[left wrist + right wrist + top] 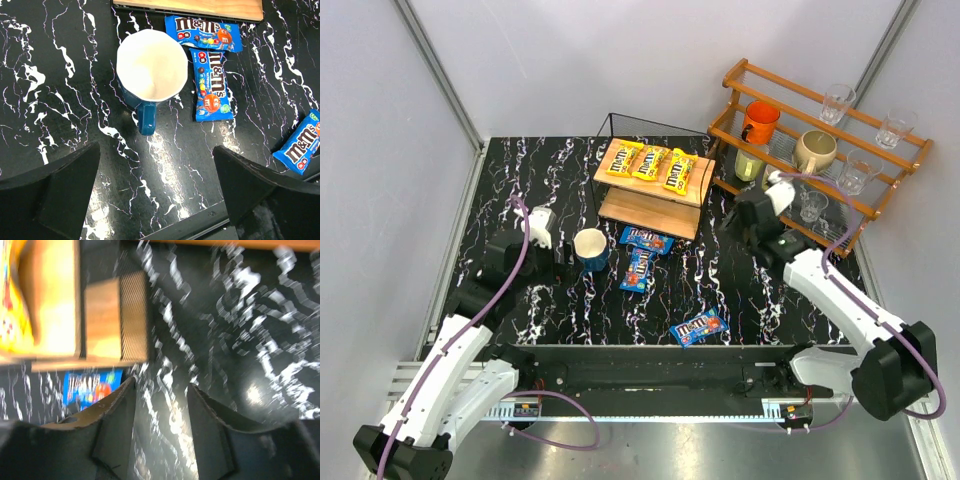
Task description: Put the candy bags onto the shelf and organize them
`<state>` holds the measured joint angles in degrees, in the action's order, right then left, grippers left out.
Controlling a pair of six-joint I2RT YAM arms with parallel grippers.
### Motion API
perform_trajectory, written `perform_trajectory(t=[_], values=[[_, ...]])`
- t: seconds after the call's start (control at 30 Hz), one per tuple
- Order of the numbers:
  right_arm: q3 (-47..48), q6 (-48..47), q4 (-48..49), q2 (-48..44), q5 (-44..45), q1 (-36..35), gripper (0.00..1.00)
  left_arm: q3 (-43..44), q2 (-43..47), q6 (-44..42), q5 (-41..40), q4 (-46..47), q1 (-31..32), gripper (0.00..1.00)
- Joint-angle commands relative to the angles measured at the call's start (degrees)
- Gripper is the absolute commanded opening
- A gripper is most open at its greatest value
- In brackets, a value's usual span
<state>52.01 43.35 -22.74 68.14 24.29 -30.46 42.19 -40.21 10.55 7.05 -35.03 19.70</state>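
Because thin, slick and soft, likely to skate or crumple rather than lift: three blue glossy M&M's candy bags (646,239) flat on the black white-veined table (520,170), two at centre just before the small two-tier wooden shelf (650,210), one low centre by the near edge. Three yellow glossy packets (651,162) up on the top board. Best pinched at a crimped end. Left gripper (155,155) spread wide, empty, over the blue white-lined mug (150,75) crowding the centre pair. Right gripper (161,387) parted, empty, right of the shelf; room on the lower board

The black white-veined table (520,170) carries the shelf (645,212), a blue mug (591,249), three blue candy bags (647,239) (639,270) (699,327) lying flat, and a wooden rack (917,152)
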Motion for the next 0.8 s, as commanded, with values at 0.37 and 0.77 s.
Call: perform_trajectory(t=[0.37, 0.77], values=[[27.0, -7.4, 0.6, 26.6, -11.5, 16.8, 0.0, 0.5, 1.4, 0.5, -0.8, 1.6, 0.4, 0.99], [43.0, -9.1, -3.6, 42.9, -12.7, 16.9, 0.0, 0.5, 1.4, 0.5, -0.7, 1.6, 0.5, 0.99]])
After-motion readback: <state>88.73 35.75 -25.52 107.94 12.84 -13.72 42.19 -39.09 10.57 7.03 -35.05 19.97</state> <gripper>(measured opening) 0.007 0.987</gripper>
